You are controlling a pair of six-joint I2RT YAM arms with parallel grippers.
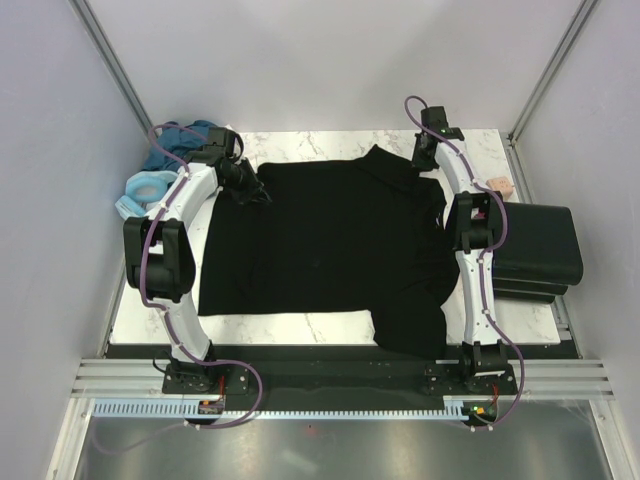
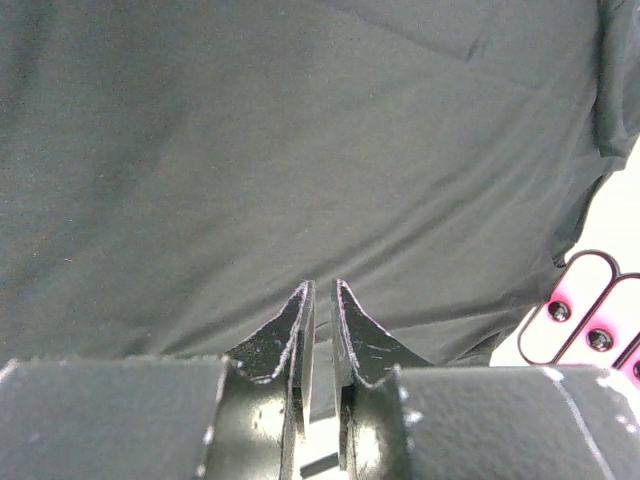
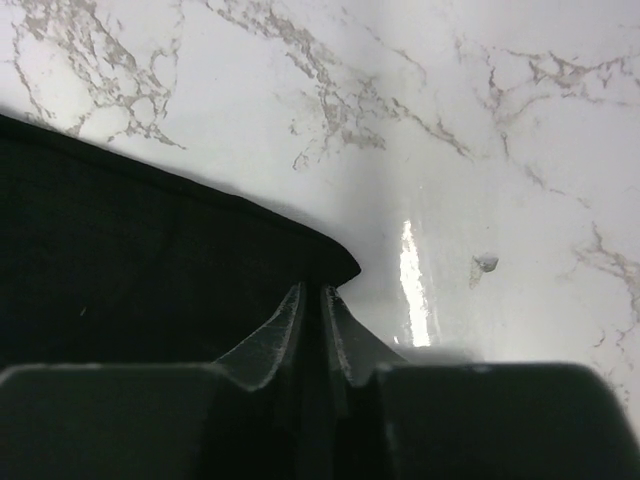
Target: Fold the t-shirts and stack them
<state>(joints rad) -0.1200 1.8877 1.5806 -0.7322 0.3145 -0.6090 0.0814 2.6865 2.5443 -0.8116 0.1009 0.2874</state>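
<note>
A black t-shirt [image 1: 330,240] lies spread flat and covers most of the marble table [image 1: 300,325]. My left gripper [image 1: 248,188] is at the shirt's far left corner. In the left wrist view its jaws [image 2: 322,290] stand nearly together with nothing between them. My right gripper [image 1: 425,163] is at the far right corner by the collar. In the right wrist view it [image 3: 322,290] is shut on a corner of the black t-shirt [image 3: 120,260] that lies on the marble table [image 3: 450,120].
A teal-blue t-shirt [image 1: 180,138] and a light blue one [image 1: 145,190] lie crumpled at the far left edge. A stack of folded black cloth [image 1: 540,248] sits past the table's right edge, with a small pinkish block [image 1: 500,185] beside it. Grey walls close in both sides.
</note>
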